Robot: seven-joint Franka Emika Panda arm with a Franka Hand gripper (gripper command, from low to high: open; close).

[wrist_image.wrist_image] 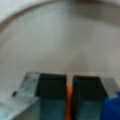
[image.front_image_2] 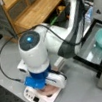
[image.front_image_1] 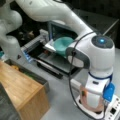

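The tool [wrist_image.wrist_image: 69,82] shows best in the wrist view. Its two dark fingers [wrist_image.wrist_image: 52,87] are almost pressed together, and a thin orange thing [wrist_image.wrist_image: 69,100] is pinched in the small gap between them. I cannot tell what the orange thing is. The tight pinch keeps it from slipping out.

The tool points down into a pale round dish [wrist_image.wrist_image: 60,37]. The dish's dark rim curves across from 9 o'clock over 12 o'clock to 3 o'clock in the wrist view. In a front view, the white arm [image.front_image_1: 97,52] bends down over a pinkish dish sitting on a white scale [image.front_image_1: 110,110], at about 5 o'clock. The dish sits on the scale so the scale can carry it.

A green bowl [image.front_image_1: 62,43] rests near the middle of that view, on the open door of a small oven [image.front_image_1: 53,27]. A wooden shelf [image.front_image_1: 22,87] stands at 8 o'clock on the grey tabletop [image.front_image_1: 62,100].
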